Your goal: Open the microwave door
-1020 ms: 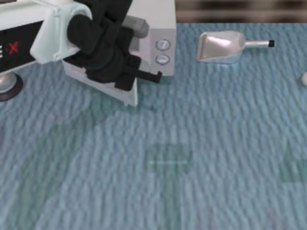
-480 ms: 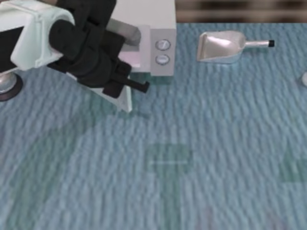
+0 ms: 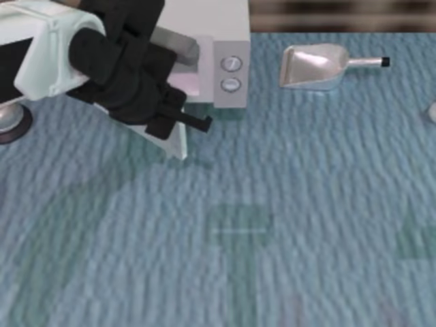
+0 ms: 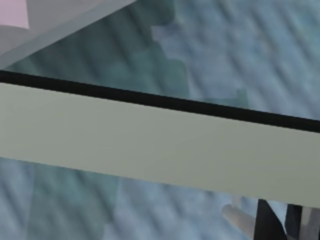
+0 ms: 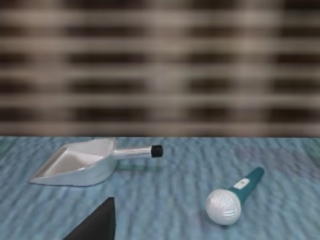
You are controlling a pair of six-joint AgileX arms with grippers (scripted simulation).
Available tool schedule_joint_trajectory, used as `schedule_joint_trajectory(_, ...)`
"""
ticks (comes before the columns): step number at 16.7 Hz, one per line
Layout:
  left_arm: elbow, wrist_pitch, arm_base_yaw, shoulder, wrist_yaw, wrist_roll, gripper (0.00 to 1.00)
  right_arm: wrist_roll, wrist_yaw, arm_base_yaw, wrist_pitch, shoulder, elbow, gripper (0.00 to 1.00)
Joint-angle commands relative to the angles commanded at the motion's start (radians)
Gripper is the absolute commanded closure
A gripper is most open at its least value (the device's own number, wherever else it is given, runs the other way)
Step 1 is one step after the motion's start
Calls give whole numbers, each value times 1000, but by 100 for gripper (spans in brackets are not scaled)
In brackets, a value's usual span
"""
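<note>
The white microwave (image 3: 204,27) stands at the table's back left, its two silver knobs (image 3: 231,73) facing front. The microwave door (image 3: 178,144) is swung out toward the front, seen edge-on, and a strip of pale interior (image 3: 192,85) shows behind it. My left gripper (image 3: 187,121) is at the door's free edge, shut on it, one black finger sticking out to the right. In the left wrist view the door's edge (image 4: 160,145) crosses the whole frame as a pale band with a black line. My right gripper (image 5: 97,227) shows only as a dark tip, parked off to the right.
A silver scoop (image 3: 310,67) with a black-tipped handle lies right of the microwave, also in the right wrist view as the scoop (image 5: 80,162). A teal-handled microphone (image 5: 232,197) lies near the table's right edge. A silver bell with a dark base (image 3: 10,121) sits at the far left.
Over the last second my left gripper moved left and slightly forward with the door, swinging it wider and baring more interior. It has held still for the last half second.
</note>
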Motion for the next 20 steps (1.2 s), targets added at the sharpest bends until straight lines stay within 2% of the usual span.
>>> schedule_joint_trajectory(15, 0, 0, 0, 0, 0, 0, 100, 0, 0, 0, 0, 0, 0, 0)
schedule_joint_trajectory(20, -20, 1, 13, -18, 31, 43, 100, 0, 0, 0, 0, 0, 0, 0)
